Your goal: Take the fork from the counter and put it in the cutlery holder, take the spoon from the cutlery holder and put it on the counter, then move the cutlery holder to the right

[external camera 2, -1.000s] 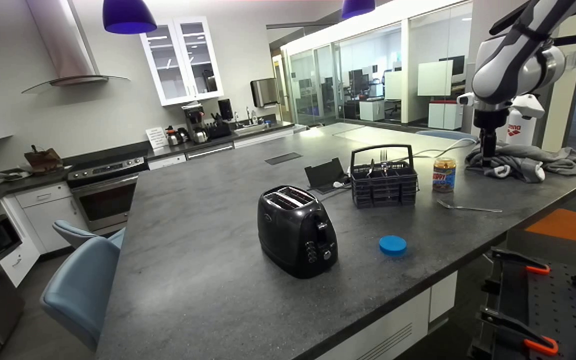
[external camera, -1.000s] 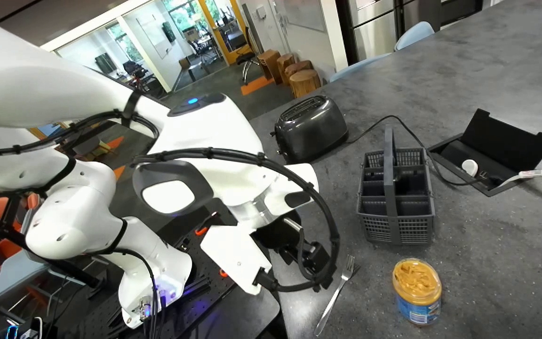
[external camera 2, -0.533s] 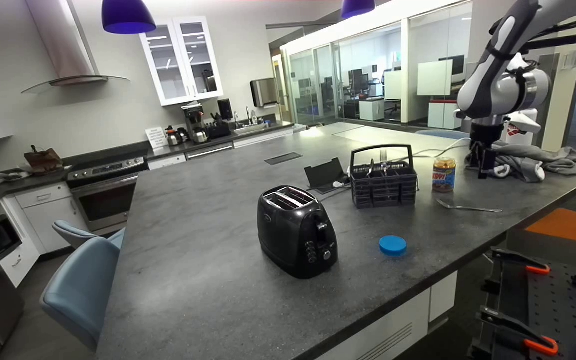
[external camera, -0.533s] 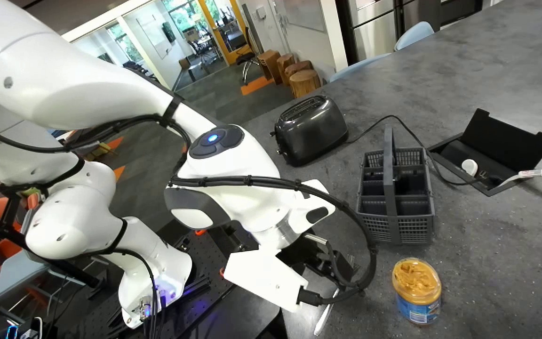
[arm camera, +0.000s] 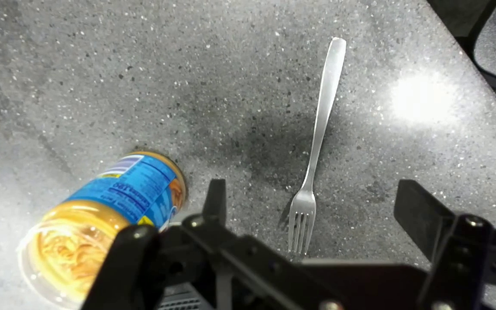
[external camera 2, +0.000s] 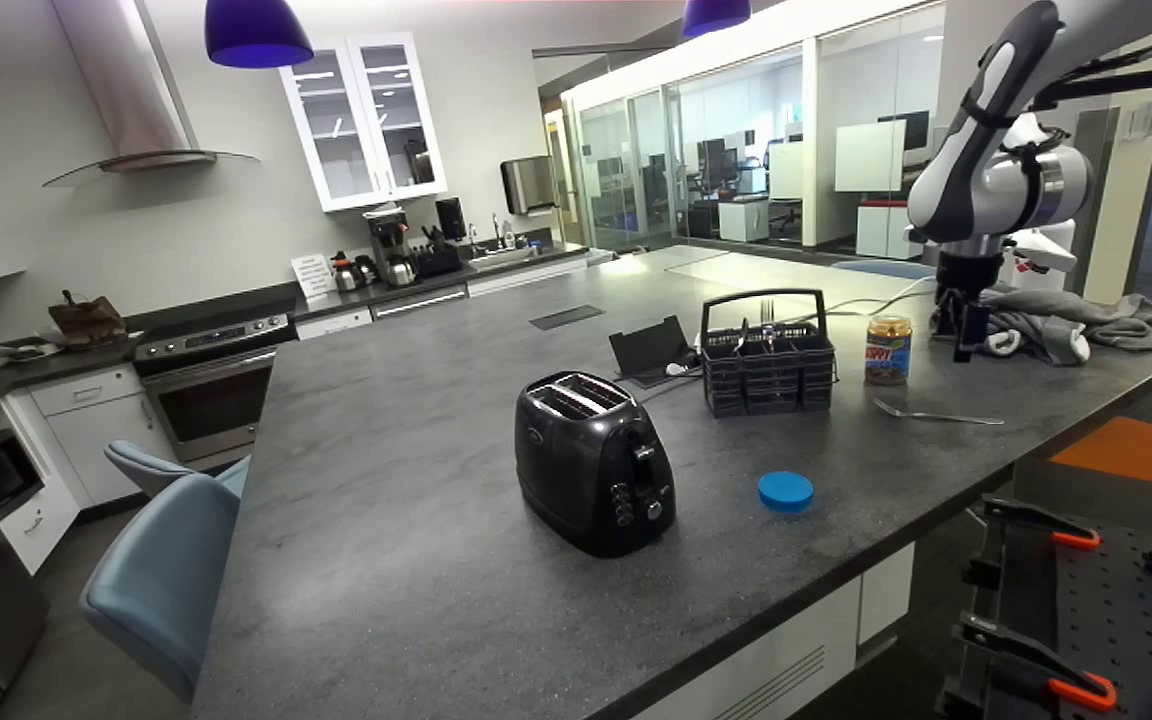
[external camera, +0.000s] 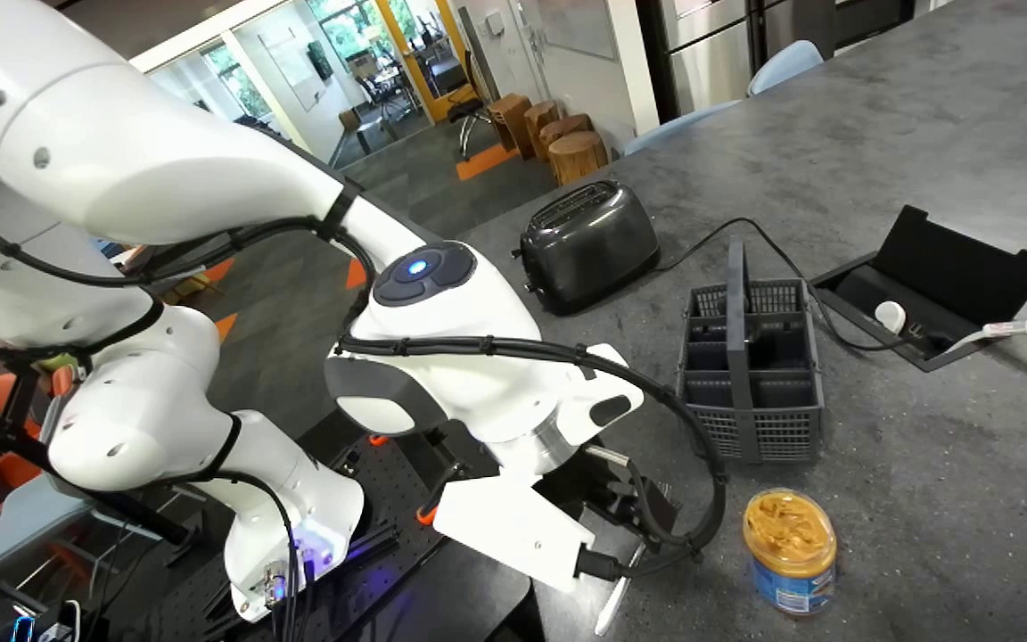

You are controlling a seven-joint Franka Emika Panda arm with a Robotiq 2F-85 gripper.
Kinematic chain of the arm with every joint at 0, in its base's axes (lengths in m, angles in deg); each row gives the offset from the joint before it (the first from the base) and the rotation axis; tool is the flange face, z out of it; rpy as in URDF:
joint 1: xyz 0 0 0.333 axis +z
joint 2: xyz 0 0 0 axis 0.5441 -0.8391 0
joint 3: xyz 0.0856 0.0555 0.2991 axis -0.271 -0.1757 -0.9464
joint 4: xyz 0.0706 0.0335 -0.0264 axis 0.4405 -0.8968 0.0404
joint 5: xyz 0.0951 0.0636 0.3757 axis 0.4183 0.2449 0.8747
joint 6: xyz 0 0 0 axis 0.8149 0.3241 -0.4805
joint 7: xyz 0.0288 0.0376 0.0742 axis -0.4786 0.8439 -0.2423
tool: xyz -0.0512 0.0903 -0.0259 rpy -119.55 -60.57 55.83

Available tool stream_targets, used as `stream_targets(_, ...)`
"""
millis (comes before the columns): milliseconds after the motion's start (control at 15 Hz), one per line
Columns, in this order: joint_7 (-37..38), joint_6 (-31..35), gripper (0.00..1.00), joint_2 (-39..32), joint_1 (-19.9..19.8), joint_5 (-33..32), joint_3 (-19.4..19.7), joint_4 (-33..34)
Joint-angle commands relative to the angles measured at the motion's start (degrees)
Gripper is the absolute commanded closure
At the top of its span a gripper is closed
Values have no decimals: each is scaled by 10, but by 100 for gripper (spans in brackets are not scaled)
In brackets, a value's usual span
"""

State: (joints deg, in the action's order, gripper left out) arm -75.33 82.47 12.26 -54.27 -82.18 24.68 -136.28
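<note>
Dark grey worktop [arm camera: 230,107], speckled, is spread beneath the tool [arm camera: 310,198], with a glass-fronted cabinet [external camera 2: 364,120] seen well beyond in an exterior view. The tool is held over the worktop, its jaws spread wide. Below and apart from it, the fork [arm camera: 322,114] is laid on the worktop; in the wrist view its tines are framed between the jaws, its handle pointed away from the tool. Near the tool, a peanut butter jar [arm camera: 131,189] is stood upright. Farther from the tool, the cutlery holder [external camera 2: 769,390] is set, with the spoon [external camera 2: 742,332] and a tined utensil [external camera 2: 767,312] carried in it; their compartments cannot be told. Farther still, the toaster [external camera 2: 591,460] is placed. In an exterior view, a grey cloth [external camera 2: 1101,315] is seen bunched behind the tool.
</note>
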Motion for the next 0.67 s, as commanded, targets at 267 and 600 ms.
stream_targets(267,-99,54,0,-2,-17,152,-50,-35)
stream_targets(600,-191,45,0,-33,-36,284,-84,-10)
